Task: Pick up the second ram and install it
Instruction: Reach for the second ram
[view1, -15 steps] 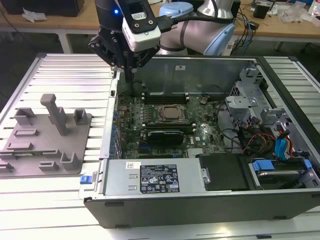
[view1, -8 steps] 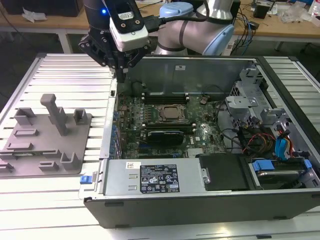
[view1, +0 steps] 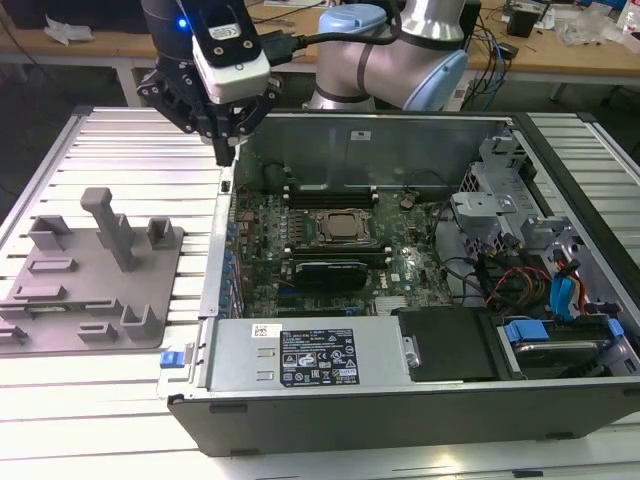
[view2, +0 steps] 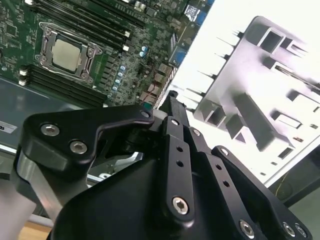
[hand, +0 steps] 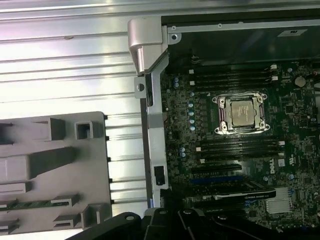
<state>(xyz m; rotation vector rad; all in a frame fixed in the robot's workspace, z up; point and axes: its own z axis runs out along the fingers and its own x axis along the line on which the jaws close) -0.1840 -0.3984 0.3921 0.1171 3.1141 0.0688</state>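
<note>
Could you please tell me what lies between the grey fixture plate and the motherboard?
In the first wrist view, a strip of the ribbed metal table, then the computer case's upright side wall, separate the fixture plate from the motherboard.

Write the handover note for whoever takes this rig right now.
Claw: shut, nothing in it, above the case's side wall, between the fixture plate and the motherboard.
Second ram: lies in a slot of the fixture plate, apart from the claw.
Done: nothing that shows.
Left: the ram is not yet picked up or installed.
</note>
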